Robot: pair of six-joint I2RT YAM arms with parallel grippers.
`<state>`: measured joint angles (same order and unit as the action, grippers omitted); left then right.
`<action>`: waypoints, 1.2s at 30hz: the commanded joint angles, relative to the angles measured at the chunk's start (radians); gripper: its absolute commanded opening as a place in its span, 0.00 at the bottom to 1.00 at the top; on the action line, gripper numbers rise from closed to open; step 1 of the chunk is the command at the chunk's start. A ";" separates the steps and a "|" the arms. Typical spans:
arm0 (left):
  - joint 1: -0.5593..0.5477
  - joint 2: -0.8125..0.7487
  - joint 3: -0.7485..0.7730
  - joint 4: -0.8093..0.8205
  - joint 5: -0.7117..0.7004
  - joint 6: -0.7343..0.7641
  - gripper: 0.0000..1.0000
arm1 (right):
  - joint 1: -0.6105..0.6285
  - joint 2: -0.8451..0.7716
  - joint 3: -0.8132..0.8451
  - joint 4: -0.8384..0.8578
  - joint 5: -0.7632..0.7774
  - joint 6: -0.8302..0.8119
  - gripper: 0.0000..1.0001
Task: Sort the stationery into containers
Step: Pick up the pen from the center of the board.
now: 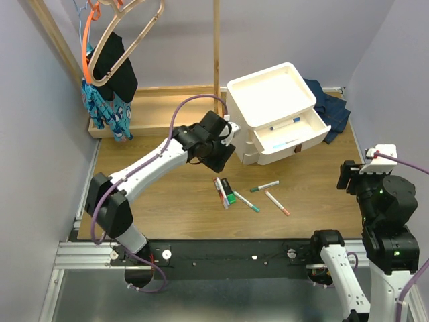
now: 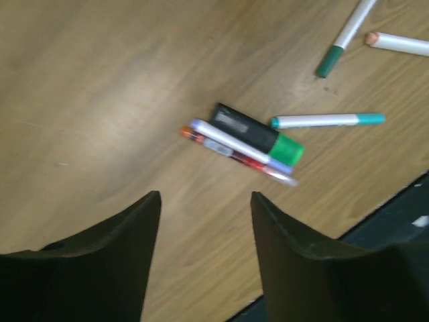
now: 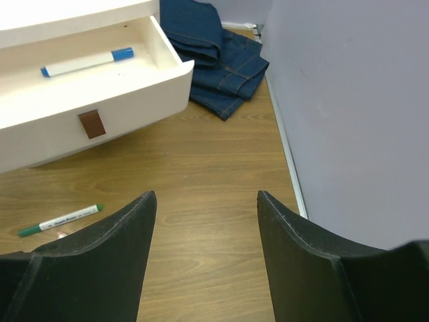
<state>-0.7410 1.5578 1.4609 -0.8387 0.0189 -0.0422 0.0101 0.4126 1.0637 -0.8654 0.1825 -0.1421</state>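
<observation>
On the table's middle: the thick black-and-green marker [image 2: 255,133] is laid flat, and a white pen [image 2: 218,139] and a red pen [image 2: 244,159] are laid close along its side.
Scattered markers: two green-capped markers [image 1: 247,202] [image 1: 265,186] and an orange-capped marker [image 1: 277,202] are seen just beside, each one apart.
Left gripper [image 2: 206,196]: held over bare wood near this group, fingers spread wide, nothing between them.
Right gripper [image 3: 206,194]: also held wide and empty, close to the right wall [image 3: 348,100].
Drawer unit [image 1: 271,100]: placed at the far side; the top drawer [image 3: 100,100] is pulled out and a blue-capped marker [image 3: 87,62] is laid inside.
Open room: bare wood is seen left of the pens and before the drawer.
Edges: the table's near edge [image 2: 395,201] is found close to the marker group; folded jeans [image 3: 214,60] are laid between unit and wall.
</observation>
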 commanded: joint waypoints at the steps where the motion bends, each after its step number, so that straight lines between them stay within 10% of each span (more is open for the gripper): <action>1: 0.061 0.053 -0.092 0.073 0.199 -0.318 0.60 | -0.042 0.055 0.077 -0.020 -0.104 -0.036 0.69; 12: 0.089 0.266 -0.071 0.122 0.286 -0.557 0.49 | -0.104 0.130 0.176 -0.098 -0.109 -0.063 0.68; 36: 0.060 0.374 -0.166 0.095 0.288 -0.590 0.33 | -0.148 0.095 0.091 -0.098 -0.164 -0.024 0.68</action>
<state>-0.6701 1.9160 1.3193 -0.7425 0.2924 -0.6224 -0.1314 0.5205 1.1805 -0.9451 0.0536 -0.1833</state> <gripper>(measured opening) 0.328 0.681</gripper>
